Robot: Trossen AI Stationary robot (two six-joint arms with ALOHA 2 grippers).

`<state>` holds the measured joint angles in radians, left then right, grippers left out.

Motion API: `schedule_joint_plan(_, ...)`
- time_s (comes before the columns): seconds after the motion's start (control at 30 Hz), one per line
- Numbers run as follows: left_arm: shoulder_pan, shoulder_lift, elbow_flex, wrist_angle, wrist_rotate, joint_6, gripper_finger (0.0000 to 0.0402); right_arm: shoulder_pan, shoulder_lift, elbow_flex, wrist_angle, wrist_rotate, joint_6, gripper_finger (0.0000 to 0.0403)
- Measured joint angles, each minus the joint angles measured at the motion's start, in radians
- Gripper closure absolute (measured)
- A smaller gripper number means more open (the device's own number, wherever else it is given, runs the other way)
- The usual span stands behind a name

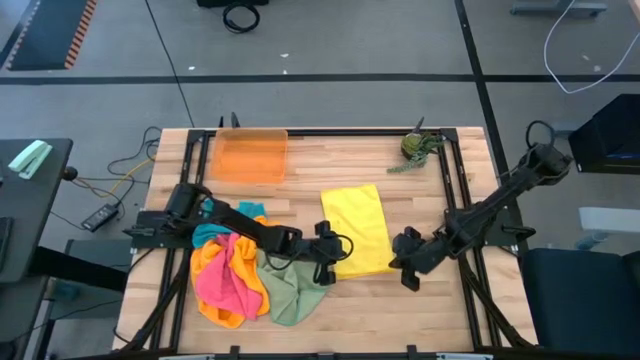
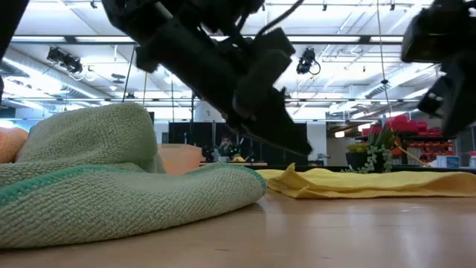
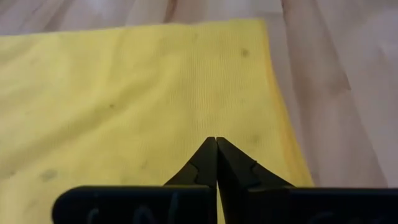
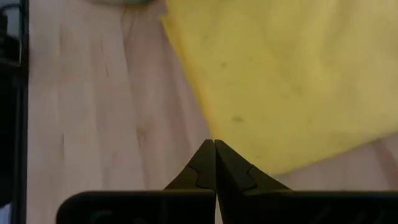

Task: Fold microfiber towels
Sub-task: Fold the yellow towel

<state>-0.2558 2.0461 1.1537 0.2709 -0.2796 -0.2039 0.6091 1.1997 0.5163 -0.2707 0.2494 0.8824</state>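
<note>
A yellow towel point(image 1: 358, 226) lies flat on the table's middle, seemingly folded into a rectangle. In the low view the yellow towel point(image 2: 357, 183) shows a raised ridge at its left end. My left gripper point(image 1: 330, 262) is shut and hangs over the towel's near left part, its tips point(image 3: 216, 139) above the cloth and clear of it in the low view point(image 2: 303, 150). My right gripper point(image 1: 406, 268) is shut beside the towel's near right corner point(image 4: 273, 163). At the near left, green point(image 1: 290, 288), pink point(image 1: 225, 282), orange point(image 1: 208, 262) and teal point(image 1: 212, 234) towels lie in a crumpled pile.
A translucent orange tray point(image 1: 250, 157) stands at the far left of the table. A small green plant point(image 1: 418, 149) sits at the far right corner. Bare wood point(image 1: 400, 310) shows along the near edge, right of the pile.
</note>
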Motion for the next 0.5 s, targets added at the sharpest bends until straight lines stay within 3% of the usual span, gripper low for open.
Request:
schedule_joint_plan(0.2, 0.009, 0.046, 0.0, 0.014, 0.026, -0.001, 0.0387, -0.004, 0.06, 0.0, -0.02, 0.101, 0.02, 0.04)
schedule_joint_plan(0.37, 0.013, 0.057, 0.002, 0.033, 0.068, -0.002, 0.0396, -0.038, 0.134, 0.0, 0.009, 0.086, 0.006, 0.04)
schedule_joint_plan(0.5, 0.011, 0.063, 0.0, 0.027, 0.077, -0.002, 0.0388, -0.052, 0.18, 0.0, 0.018, 0.016, 0.0, 0.04)
